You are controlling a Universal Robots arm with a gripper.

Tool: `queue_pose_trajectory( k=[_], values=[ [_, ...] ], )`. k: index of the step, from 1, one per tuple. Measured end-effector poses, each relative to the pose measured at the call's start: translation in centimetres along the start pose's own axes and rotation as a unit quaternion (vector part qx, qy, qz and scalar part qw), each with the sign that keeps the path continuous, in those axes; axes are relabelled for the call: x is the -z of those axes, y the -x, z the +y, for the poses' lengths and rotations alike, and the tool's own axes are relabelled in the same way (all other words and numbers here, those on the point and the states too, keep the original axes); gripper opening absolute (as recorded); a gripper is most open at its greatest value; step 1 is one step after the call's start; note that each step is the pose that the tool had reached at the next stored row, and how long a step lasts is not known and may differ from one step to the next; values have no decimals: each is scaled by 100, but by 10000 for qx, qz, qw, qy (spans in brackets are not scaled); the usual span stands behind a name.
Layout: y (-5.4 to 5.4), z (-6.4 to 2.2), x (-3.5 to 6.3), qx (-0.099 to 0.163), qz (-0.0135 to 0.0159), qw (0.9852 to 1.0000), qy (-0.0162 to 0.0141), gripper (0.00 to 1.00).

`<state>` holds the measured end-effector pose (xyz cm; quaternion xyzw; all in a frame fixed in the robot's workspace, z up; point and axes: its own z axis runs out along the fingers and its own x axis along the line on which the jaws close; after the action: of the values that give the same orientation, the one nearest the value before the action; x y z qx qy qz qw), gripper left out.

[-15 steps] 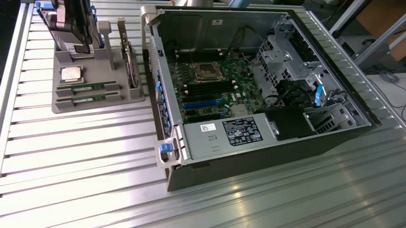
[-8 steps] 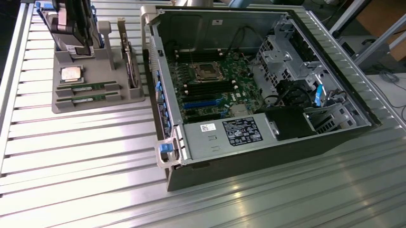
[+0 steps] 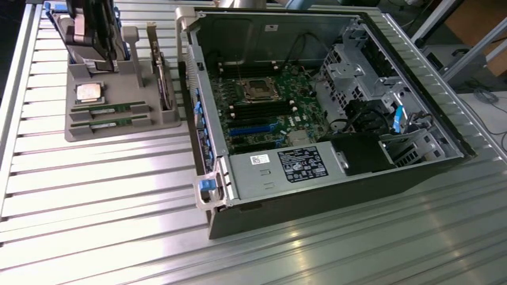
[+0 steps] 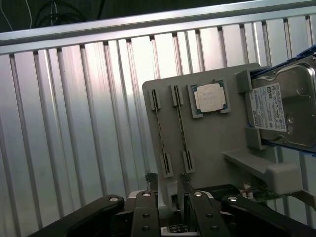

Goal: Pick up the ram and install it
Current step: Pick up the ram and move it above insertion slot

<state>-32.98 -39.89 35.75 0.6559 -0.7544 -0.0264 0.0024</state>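
Up close, the wrist view showed the fingers [image 4: 146, 200] partly open with nothing between them and touching nothing. They hung at the edge of the grey holder [image 4: 217, 148], by the ends of its two ram slots. How high they stood above the holder I could not tell.

Both sticks sat in the holder, lying side by side in parallel slots. The ram stick nearer the processor [image 4: 180, 128] was seen edge-on, and the outer ram stick [image 4: 162, 133] lay just beside it. The square silver processor [image 4: 210, 97] rested in its own recess of the holder. Past it, at the holder's far end from the sticks, stood the hard drive [image 4: 286, 108] with its white label.

The exterior view gave the wider setting. The holder [image 3: 79, 133] stood on the ribbed metal surface [image 3: 119, 196]. The ram stick nearer the processor [image 3: 107, 108] and the outer ram stick [image 3: 111, 123] showed their green faces there, with the processor [image 3: 89, 93] beside them. Just beside the holder, on the exterior view's right of it, lay the open computer case [image 3: 317, 205] with its motherboard [image 3: 269, 101] exposed.
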Motion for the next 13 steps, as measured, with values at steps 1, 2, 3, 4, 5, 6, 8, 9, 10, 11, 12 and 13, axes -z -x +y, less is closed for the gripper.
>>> queue_pose_trajectory(
  k=[1,2,3,4,5,6,8,9,10,11,12,13],
  values=[
    [0,0,-8,1,-1,10000,0,30],
    [-1,-1,-18,1,-1,10000,0,30],
    [-1,-1,-31,2,-1,10000,0,30],
    [-1,-2,-44,3,-1,10000,1,30],
    [-2,-2,-51,3,-1,10000,1,30],
    [-2,-2,-57,4,-1,10000,1,30],
    [-3,-4,-80,5,-2,10000,0,30],
    [-3,-4,-92,6,-1,10000,0,30],
    [-3,-4,-101,6,-1,10000,1,30],
    [-4,-5,-112,7,-1,10000,1,30],
    [-4,-5,-128,7,-1,10000,1,30],
    [-4,-6,-142,8,-1,10000,1,30]
  ],
)
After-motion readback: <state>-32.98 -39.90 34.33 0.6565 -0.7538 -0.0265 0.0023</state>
